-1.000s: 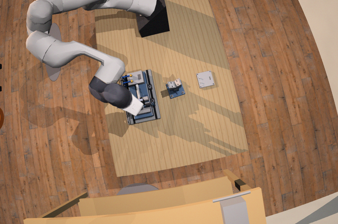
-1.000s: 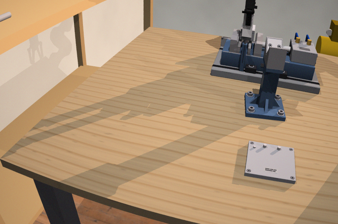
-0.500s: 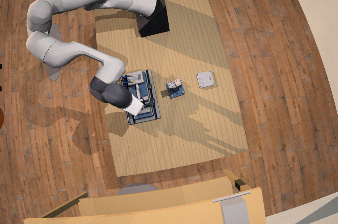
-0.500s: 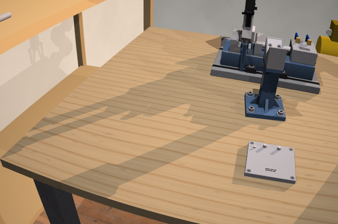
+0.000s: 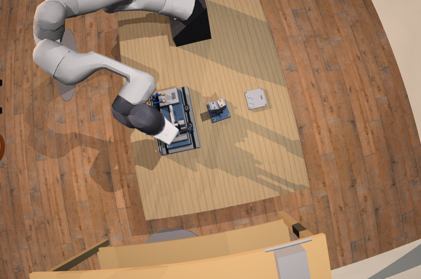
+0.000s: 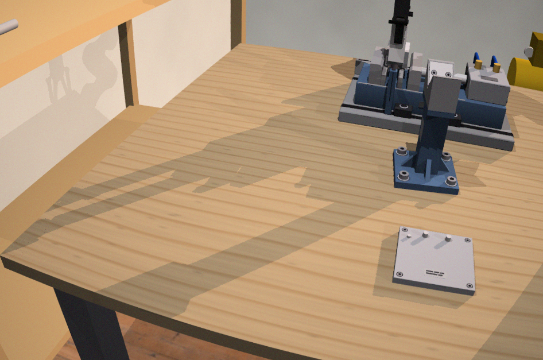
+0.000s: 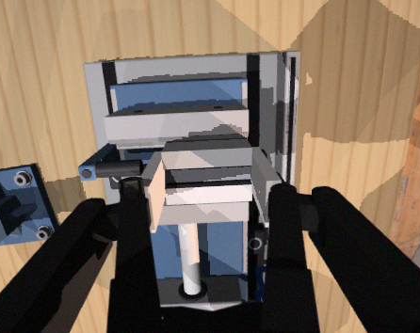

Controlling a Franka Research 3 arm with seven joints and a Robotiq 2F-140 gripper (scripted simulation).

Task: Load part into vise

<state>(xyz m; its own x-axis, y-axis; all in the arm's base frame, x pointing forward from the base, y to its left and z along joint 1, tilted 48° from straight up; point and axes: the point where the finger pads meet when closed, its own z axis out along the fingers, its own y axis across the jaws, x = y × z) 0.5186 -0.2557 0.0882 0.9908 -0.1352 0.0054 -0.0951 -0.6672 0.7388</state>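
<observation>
My gripper (image 6: 398,43) (image 7: 207,166) is shut on the grey part (image 6: 396,62) (image 7: 206,159), with one finger at each end. The milled slot faces up. In the wrist view the part lies across between the fixed jaw (image 6: 377,69) (image 7: 176,127) and the movable jaw (image 6: 414,74) (image 7: 200,214), parallel to both. It appears closer to the movable jaw. The dark work stop (image 7: 120,169) is beside the left finger. The part's underside and the low bars are hidden, so I cannot tell if they touch. In the top view my hand hides the part.
The V-block (image 5: 217,105) (image 6: 443,95) stands on its blue post beside the vise (image 5: 192,133) (image 6: 372,120) (image 7: 95,94). The infeed plate (image 5: 255,100) (image 6: 434,259), with its small pins, lies beyond it and bears no part. The air cylinder (image 5: 170,96) (image 6: 487,86) has upright blue and brass fittings.
</observation>
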